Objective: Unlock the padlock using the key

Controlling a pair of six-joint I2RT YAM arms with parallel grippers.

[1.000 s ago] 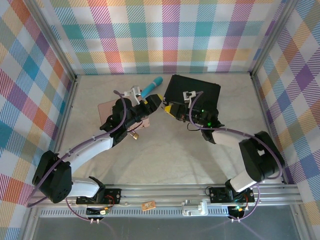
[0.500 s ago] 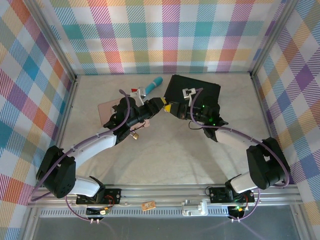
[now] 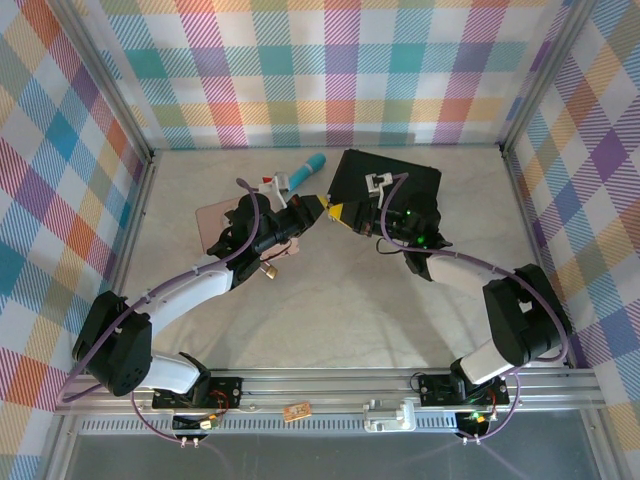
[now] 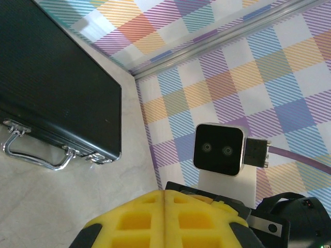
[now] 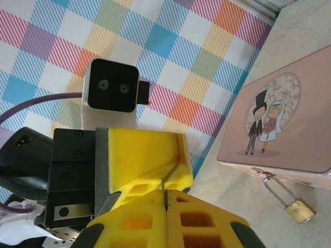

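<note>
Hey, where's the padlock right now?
The padlock lies lower right in the right wrist view, by the pink tin's front edge; from above, left of centre beside the left arm.

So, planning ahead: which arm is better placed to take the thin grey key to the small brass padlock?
Left, probably. The left hand and right hand both look shut on the key, but the padlock hangs from the pink tin beside the left arm.
</note>
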